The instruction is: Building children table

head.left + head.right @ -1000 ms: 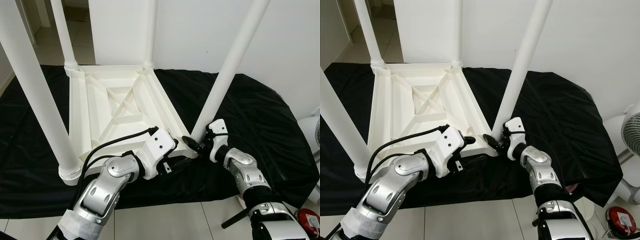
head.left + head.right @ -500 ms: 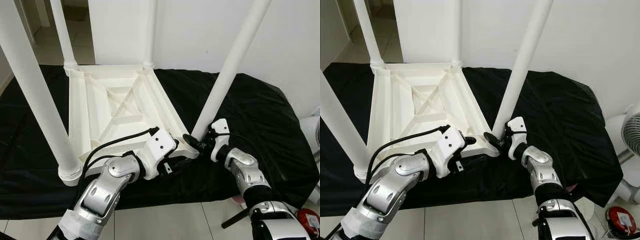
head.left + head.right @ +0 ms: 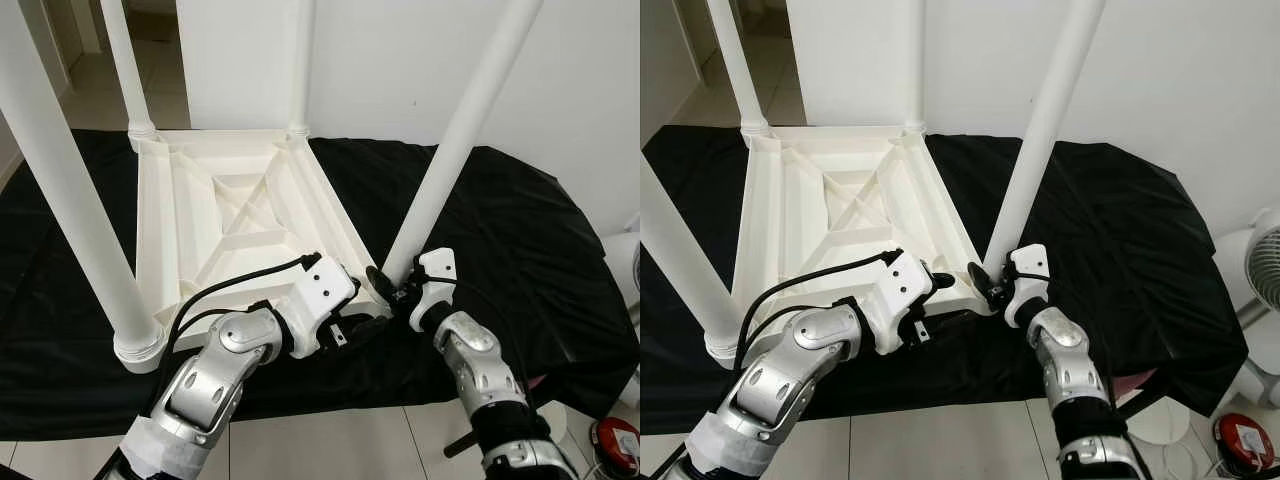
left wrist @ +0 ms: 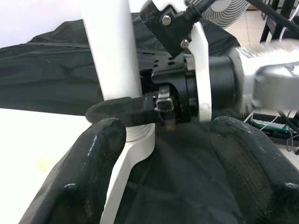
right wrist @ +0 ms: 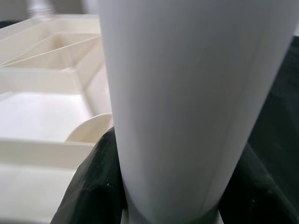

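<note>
Children's table (image 3: pixel 235 215), white plastic, lies upside down on a black cloth (image 3: pixel 510 235) with its legs pointing up. At the near right corner the right tool (image 3: pixel 392 288) clamps its two black fingers around the base of the tilted leg (image 3: pixel 450 165). The left tool (image 3: pixel 350 325) sits at the table's near edge beside that corner, fingers (image 4: pixel 96 163) spread apart and holding nothing.

All four table legs (image 3: pixel 455 140) run off the top edge, so I can't see their ends. My right tool (image 3: pixel 392 285) is in plain view at the near leg's base. My left tool (image 3: pixel 368 322) sits at the tabletop's (image 3: pixel 230 215) near edge, fingertips in view.
</note>
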You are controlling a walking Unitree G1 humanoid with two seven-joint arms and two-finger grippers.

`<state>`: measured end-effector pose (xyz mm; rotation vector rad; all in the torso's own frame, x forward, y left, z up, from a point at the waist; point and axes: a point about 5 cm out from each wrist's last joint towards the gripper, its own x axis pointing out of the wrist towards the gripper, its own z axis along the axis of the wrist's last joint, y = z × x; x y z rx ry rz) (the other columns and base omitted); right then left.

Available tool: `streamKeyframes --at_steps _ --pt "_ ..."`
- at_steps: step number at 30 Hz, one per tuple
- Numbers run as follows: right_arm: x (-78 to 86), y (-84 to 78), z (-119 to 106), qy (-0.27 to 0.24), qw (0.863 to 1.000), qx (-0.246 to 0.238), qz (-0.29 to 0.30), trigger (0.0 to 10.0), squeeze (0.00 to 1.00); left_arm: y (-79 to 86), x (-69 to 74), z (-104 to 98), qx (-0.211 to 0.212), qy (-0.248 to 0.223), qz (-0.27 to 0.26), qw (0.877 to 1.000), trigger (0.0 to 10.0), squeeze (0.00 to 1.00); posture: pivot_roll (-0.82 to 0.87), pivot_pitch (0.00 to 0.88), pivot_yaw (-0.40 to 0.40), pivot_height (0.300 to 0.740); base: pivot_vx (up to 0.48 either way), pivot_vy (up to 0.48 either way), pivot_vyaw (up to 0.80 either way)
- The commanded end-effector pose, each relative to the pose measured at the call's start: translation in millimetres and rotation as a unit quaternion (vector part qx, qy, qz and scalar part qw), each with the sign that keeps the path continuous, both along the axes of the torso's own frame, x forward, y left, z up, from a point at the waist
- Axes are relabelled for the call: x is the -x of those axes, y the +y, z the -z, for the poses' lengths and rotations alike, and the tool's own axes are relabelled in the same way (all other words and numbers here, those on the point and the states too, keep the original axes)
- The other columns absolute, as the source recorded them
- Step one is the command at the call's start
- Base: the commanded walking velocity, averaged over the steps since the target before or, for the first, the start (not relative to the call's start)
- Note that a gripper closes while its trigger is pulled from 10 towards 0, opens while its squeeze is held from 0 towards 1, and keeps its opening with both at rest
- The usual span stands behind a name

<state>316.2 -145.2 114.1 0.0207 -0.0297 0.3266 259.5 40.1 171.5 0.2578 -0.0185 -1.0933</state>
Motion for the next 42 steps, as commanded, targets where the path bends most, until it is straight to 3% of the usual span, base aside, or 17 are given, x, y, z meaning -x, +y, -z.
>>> streamKeyframes --at_steps 1,6,12,15,17,24,31,32,33,34,42 --pt "5.2 -4.2 9.8 0.034 0.998 0.006 0.052 10.0 0.00 -2.1 -1.0 1.0 -0.001 -0.003 -0.008 1.000 10.0 0.00 -0.02 0.000 -0.097 0.740 0.000 0.000 0.00" --pt "17.4 4.2 7.8 0.025 0.991 0.019 0.132 10.0 0.00 -3.2 -0.9 1.3 0.000 -0.002 -0.006 1.000 10.0 0.00 -0.02 0.000 -0.099 0.740 0.000 0.000 0.00" --pt "28.5 21.3 6.9 0.033 0.988 0.010 0.151 10.0 0.00 -3.6 -1.1 1.5 0.000 -0.002 -0.005 1.000 10.0 0.00 -0.03 0.000 -0.099 0.740 0.000 0.000 0.00" --pt "30.5 17.2 3.1 0.036 0.985 0.008 0.168 10.0 0.00 -4.2 -0.6 1.7 0.001 -0.002 -0.003 1.000 10.0 0.00 -0.03 0.000 -0.099 0.740 0.000 0.000 0.00" --pt "32.2 13.1 1.2 0.035 0.984 -0.001 0.172 10.0 1.00 -4.4 -0.2 2.0 0.000 -0.002 -0.001 1.000 10.0 0.00 -0.03 0.000 -0.099 0.740 0.000 0.000 0.00" --pt "34.2 10.6 -0.9 0.029 0.985 -0.009 0.167 10.0 1.00 -4.0 -0.4 2.0 -0.001 -0.002 -0.001 1.000 10.0 0.00 -0.03 0.000 -0.101 0.740 0.000 0.000 0.00" --pt "31.6 -11.5 9.8 0.050 0.990 0.013 0.131 10.0 1.00 -3.8 -0.8 1.7 0.000 -0.004 -0.003 1.000 10.0 0.00 -0.03 0.000 -0.104 0.740 0.000 0.000 0.00" --pt "30.1 -16.3 13.3 0.057 0.992 0.016 0.112 10.0 0.62 -3.6 -1.0 1.4 0.000 -0.004 -0.003 1.000 10.0 0.00 -0.03 0.000 -0.104 0.740 0.000 0.000 0.00" --pt "30.1 -16.3 13.3 0.057 0.992 0.016 0.112 10.0 0.62 -3.6 -1.0 1.4 0.000 -0.004 -0.003 1.000 10.0 0.00 -0.03 0.000 -0.104 0.740 0.000 0.000 0.00" --pt "28.8 -17.7 13.7 0.052 0.995 0.018 0.080 10.0 0.00 -3.2 -1.4 1.4 0.000 -0.004 -0.004 1.000 10.0 0.00 -0.03 0.000 -0.103 0.740 0.000 0.000 0.00" --pt "21.0 -18.0 1.5 0.017 0.998 0.048 -0.032 10.0 0.00 -2.7 -2.2 0.8 -0.001 -0.006 -0.005 1.000 10.0 0.00 -0.02 0.000 -0.104 0.740 0.000 0.000 0.00"
